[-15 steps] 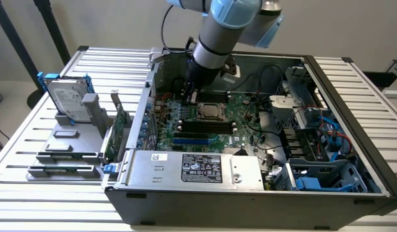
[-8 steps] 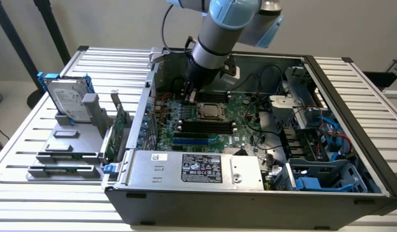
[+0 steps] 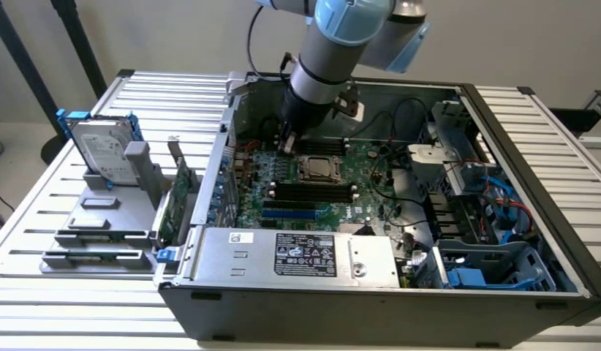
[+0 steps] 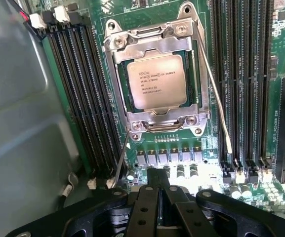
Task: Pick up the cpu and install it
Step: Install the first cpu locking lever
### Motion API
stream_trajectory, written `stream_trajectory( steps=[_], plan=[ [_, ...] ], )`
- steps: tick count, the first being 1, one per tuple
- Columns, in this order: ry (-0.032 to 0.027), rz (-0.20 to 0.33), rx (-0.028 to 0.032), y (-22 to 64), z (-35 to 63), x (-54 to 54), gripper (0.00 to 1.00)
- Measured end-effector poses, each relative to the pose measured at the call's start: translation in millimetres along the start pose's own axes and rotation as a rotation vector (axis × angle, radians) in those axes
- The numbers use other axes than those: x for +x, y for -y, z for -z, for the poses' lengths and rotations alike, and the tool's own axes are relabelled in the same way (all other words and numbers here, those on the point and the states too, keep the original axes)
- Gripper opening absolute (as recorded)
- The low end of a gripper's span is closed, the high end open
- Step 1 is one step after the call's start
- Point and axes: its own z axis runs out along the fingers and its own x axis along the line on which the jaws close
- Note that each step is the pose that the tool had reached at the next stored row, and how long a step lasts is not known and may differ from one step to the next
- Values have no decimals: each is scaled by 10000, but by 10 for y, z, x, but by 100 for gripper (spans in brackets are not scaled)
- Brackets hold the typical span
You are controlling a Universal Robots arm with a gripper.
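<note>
CPU IN SOCKET, FINGERS SHUT AND EMPTY

Found the cpu [image 4: 157, 81] lying flat in the socket on the motherboard [image 4: 147, 12], silver top up, printing readable, boxed in by the metal frame [image 4: 154, 42]. In the exterior view, placed it near the middle of the open computer case [image 3: 379, 311], with the power supply [image 3: 291, 256] at 6 o'clock of it and the hard drive [image 3: 101, 150] well off at 9 o'clock, outside the case.

Noted the gripper [image 4: 158, 177] just beside the socket, at about 11 o'clock of the chip in the exterior view, not touching it. Saw the fingers [image 4: 149, 197] pressed fully together, gripping nothing.

Spotted two thin wire levers [image 4: 215, 98] angled away from the frame; judged them unlatched, but could not confirm. Judged the chip seated or close to it.

Reckoned good practice here as follows:
- closed tips square to the chip
- any touch straight down and light, no sideways drag
- chip edges checked level with the frame all round
- wide berth given to the levers and to the memory slots [image 4: 78, 89]
</note>
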Motion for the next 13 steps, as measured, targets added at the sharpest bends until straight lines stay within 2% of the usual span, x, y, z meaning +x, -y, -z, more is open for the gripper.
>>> stream_trajectory(
  steps=[6,9,13],
  plan=[
    [-342,-380,-10,25,69,7,11],
    [-436,-460,-9,55,95,6,11],
    [-526,-517,-6,125,107,-6,11]
  ],
)
